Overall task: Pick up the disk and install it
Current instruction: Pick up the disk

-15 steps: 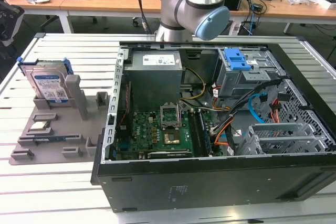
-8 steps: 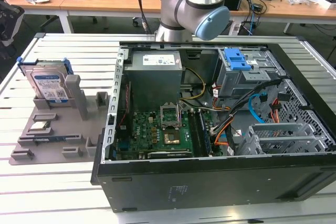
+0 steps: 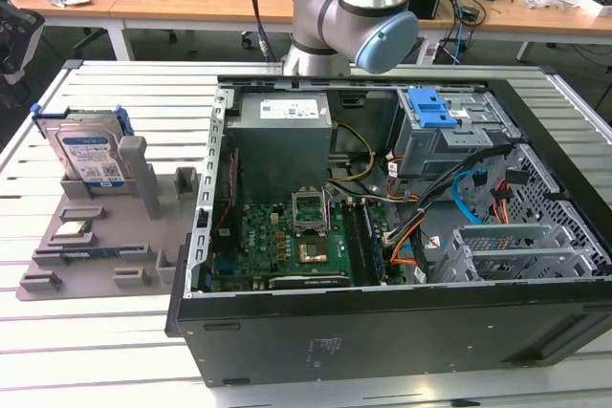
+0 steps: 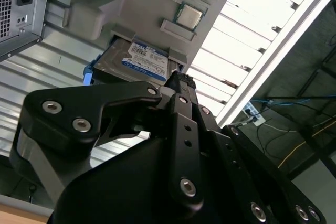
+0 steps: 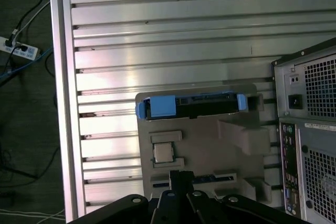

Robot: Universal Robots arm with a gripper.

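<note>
The disk (image 3: 91, 155) is a silver drive with a white and blue label in a blue bracket. It stands on edge in a slot of the grey holder (image 3: 96, 255) at the exterior view's left. Both wrist views look down on the disk (image 4: 142, 61) (image 5: 191, 106) from well above. My gripper (image 4: 180, 77) (image 5: 181, 174) is black, and its fingertips (image 5: 176, 176) sit together with nothing between them. It hangs over the holder (image 5: 210, 145), clear of the disk. In the exterior view my arm (image 3: 354, 7) rises behind the case and leaves the picture at the top.
An open computer case (image 3: 535, 327) lies on the slatted metal table (image 3: 115, 351), with a motherboard, a grey power supply (image 3: 282, 131), cables and a blue-latched drive bay (image 3: 430, 107) inside. A small square chip (image 3: 74, 229) (image 5: 163, 152) rests on the holder. The table's edge (image 5: 60, 103) drops to cables on the floor.
</note>
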